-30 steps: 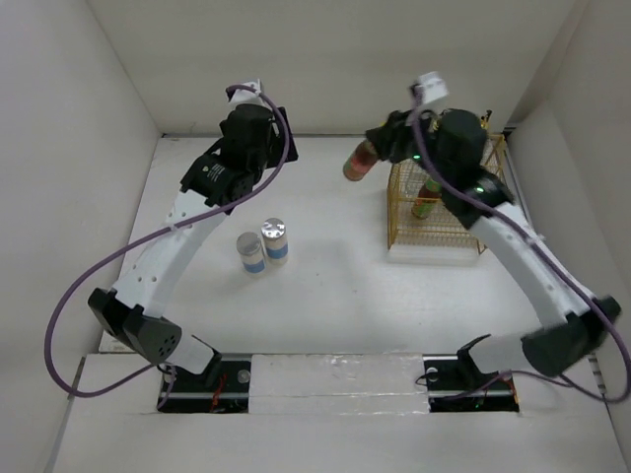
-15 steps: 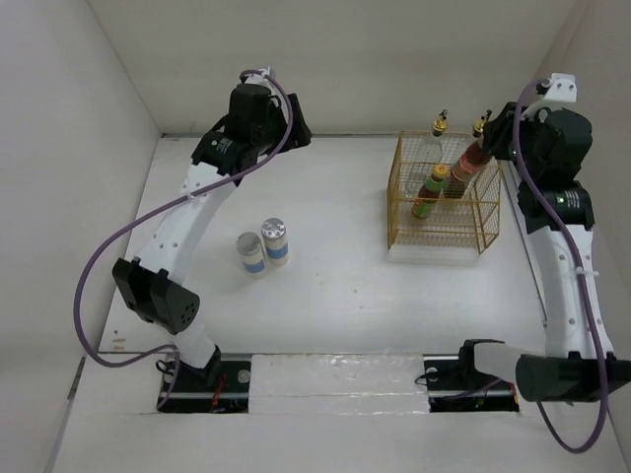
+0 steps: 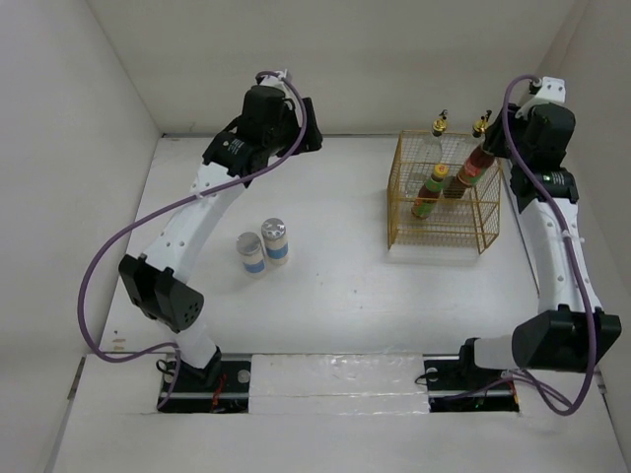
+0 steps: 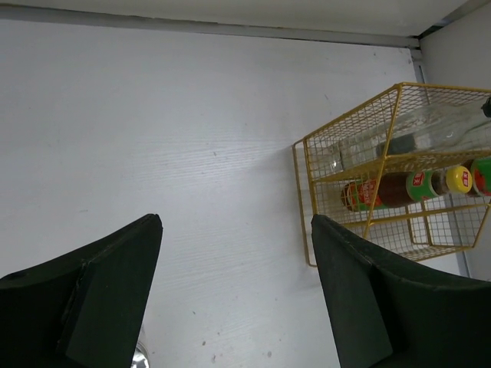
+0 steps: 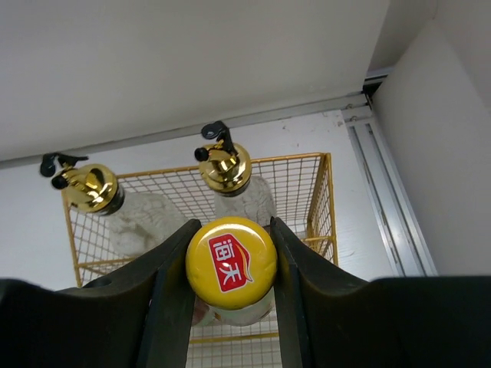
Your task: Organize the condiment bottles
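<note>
Roughly two-thirds done, judging by the layout. Nearest the arm bases, two silver-lidded jars are standing side by side on the table, well apart from the wire basket and not yet sorted. Farther right, the basket is holding one leaning sauce bottle, with two gold-stoppered glass bottles along its back. A second sauce bottle is hanging tilted over the basket's right side, not yet set down. The right pincer is clamping it at the yellow-capped end, fingers pressing both sides. Farthest back, the left pincer is hovering spread wide above the table, gripping and touching nothing.
</note>
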`<state>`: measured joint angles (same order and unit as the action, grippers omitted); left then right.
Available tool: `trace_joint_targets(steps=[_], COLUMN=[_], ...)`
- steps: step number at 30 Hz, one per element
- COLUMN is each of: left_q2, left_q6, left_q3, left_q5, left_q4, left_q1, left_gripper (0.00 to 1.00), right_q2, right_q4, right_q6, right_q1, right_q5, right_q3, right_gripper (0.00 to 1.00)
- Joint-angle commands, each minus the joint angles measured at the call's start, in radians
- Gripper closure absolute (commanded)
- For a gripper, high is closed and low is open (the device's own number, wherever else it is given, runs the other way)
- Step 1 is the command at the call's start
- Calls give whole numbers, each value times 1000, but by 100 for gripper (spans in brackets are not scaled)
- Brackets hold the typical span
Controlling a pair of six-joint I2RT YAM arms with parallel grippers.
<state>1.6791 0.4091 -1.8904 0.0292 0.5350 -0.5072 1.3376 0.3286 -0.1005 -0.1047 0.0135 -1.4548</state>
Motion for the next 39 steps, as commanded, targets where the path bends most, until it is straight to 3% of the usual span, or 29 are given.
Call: trace_joint_targets(steps=[1,17,20,24,27,35,39], left_q2=[-68,-183,-193,-202,-202,-193,-193], left_q6=[-15,57,57,48,28,-6,-15], left_q3=[22,220,229,229,196,131,113], left_q5=[-3,-61,-52,-31,-5,49,69], left_q4=[-36,-130,-130,-130,-118,-86,-76], left_q1=[7,7,7,7,7,7,7], left_gripper=[25,25,25,24,22,22,21], right_q2=[-6,92,116,135,126,10,-101], right_q4=[-220,-299,-299,-299,-299,-269,-240], right_q6=[5,8,8,18,18,18,27], right_q1=[-13,14,34,45,54,54,79], right_q5=[34,66,95,105,105,138,164], right_q3=[-3,229,238,261,280,271,246], right_gripper=[100,100,95,77,53,27,24])
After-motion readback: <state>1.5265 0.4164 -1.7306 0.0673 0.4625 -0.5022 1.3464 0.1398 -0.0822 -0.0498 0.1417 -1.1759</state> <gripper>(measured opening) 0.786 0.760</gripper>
